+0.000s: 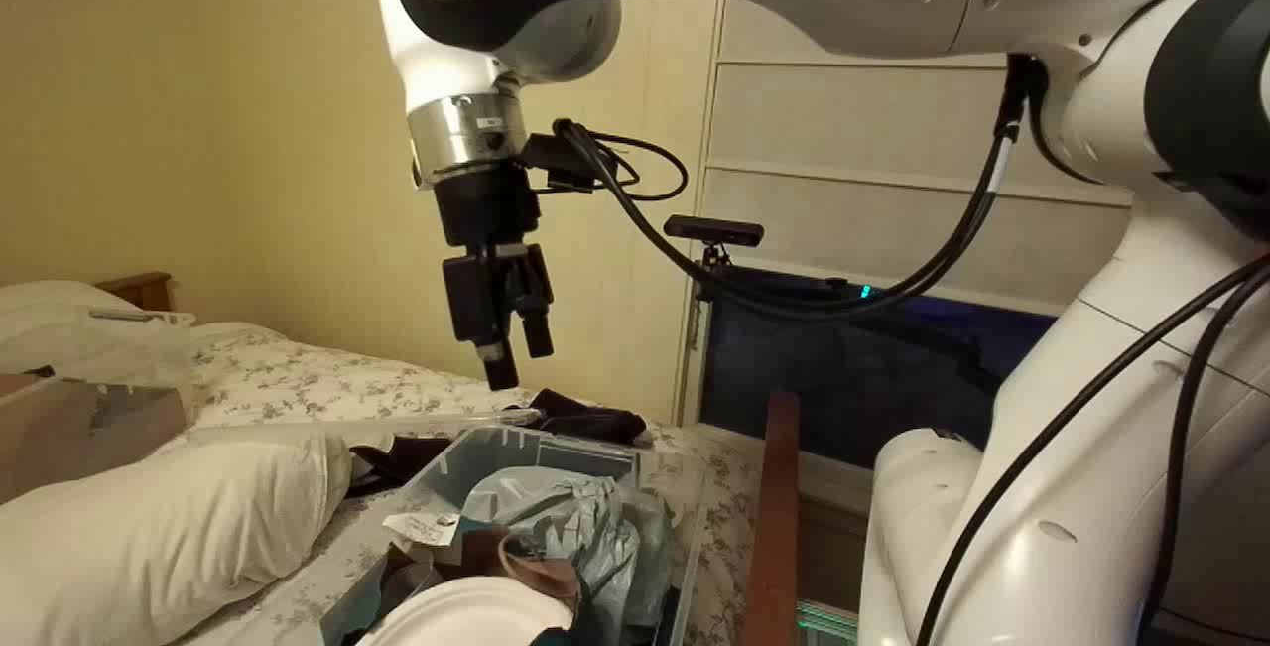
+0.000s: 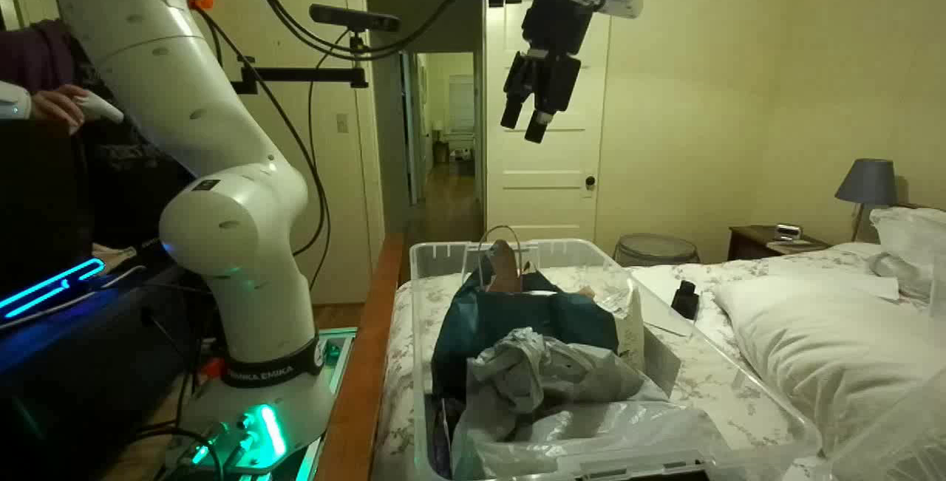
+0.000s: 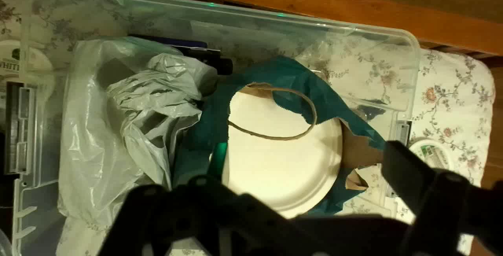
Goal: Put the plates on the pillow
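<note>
Dark and blurred along the bottom of the wrist view, the fingers (image 3: 410,173) of the gripper (image 2: 523,123) stand well apart, released. In both exterior views the gripper points downward at a slight tilt, well above a clear plastic bin (image 3: 283,22). The plates (image 3: 283,165), round and cream-white, lie in this bin, inside a teal paper bag (image 3: 275,69) with a ragged edge; I cannot tell how many are stacked. A brown handle (image 3: 314,115) loops across them. Just beside the teal bag, in the same bin, lies a crumpled grey plastic bag (image 3: 157,94).

The bin sits on a bed (image 1: 288,378) with a floral sheet, near a wooden rail (image 3: 334,4). The pillow (image 1: 179,532), plump and white, lies on the bed beside the bin, on the side away from the rail; whether the two touch is unclear. Farther out, in an exterior view, a grey lamp (image 2: 865,182) stands near a nightstand (image 2: 746,243), and a white door (image 2: 547,182) is behind the gripper.
</note>
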`<action>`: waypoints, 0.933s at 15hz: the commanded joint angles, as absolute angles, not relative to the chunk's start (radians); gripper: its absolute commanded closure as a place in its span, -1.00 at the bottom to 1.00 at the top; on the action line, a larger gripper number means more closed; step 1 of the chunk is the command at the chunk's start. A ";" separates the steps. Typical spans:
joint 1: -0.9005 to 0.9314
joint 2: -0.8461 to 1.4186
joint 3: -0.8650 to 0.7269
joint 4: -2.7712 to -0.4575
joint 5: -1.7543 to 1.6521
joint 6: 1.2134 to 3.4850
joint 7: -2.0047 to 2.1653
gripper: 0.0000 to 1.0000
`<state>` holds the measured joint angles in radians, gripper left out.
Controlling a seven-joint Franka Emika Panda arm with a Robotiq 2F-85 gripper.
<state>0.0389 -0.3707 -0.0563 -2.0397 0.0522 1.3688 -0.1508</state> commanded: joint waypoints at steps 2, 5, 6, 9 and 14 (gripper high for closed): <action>0.028 -0.370 -0.047 -2.038 0.055 1.367 -0.153 -1.00; 0.028 -0.370 -0.047 -2.038 0.055 1.367 -0.153 -1.00; 0.028 -0.370 -0.047 -2.038 0.055 1.367 -0.153 -1.00; 0.028 -0.370 -0.047 -2.038 0.055 1.367 -0.153 -1.00; 0.048 -0.266 -0.017 -2.012 0.024 1.501 -0.194 -1.00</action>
